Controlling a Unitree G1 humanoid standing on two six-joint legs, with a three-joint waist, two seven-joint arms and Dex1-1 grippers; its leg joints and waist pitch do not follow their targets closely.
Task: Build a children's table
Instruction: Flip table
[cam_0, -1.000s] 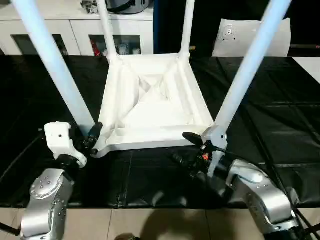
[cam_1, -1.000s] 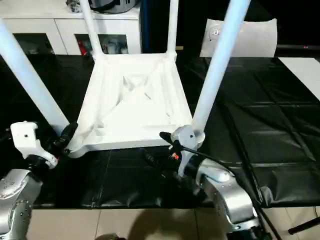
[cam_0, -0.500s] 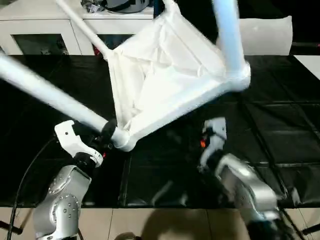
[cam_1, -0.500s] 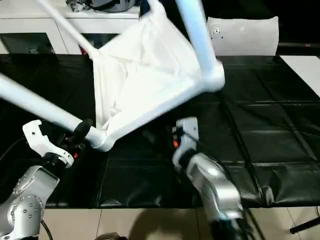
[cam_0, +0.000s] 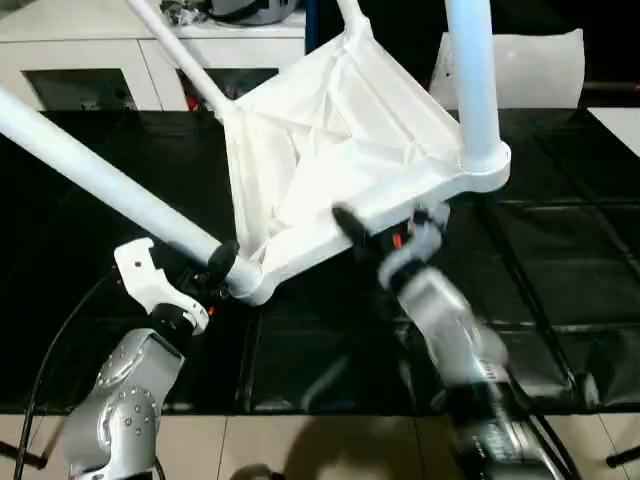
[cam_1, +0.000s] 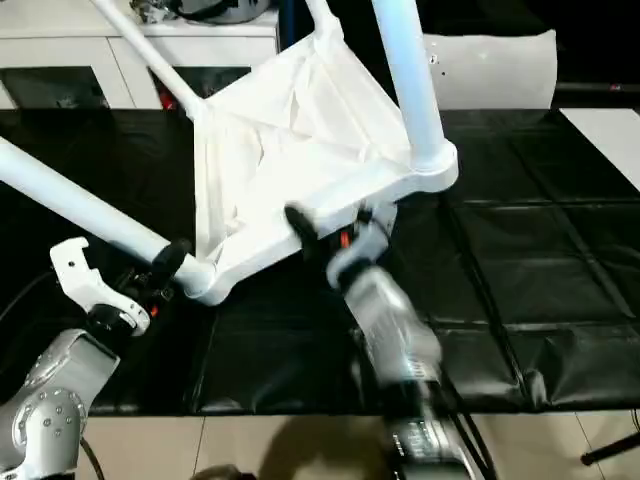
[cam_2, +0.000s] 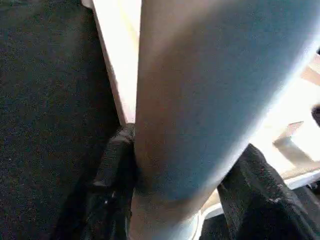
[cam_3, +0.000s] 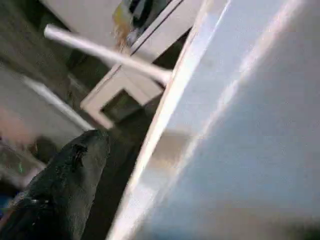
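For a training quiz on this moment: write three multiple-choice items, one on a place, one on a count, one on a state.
1. Where are the left gripper's jaws?
A. Around the base of the near-left leg
B. On a cabinet door
C. On the tabletop's far edge

2. How many legs stand in the tabletop?
A. Two
B. Three
C. Four

3. How does the tabletop lie?
A. Lying flat, underside up
B. Tilted, right side raised
C. Upright on its legs

Answers: 1 A, the jaws flank that leg by its socket; 2 C, one leg rises from each corner; 3 B, its right corner hangs above the black work table.
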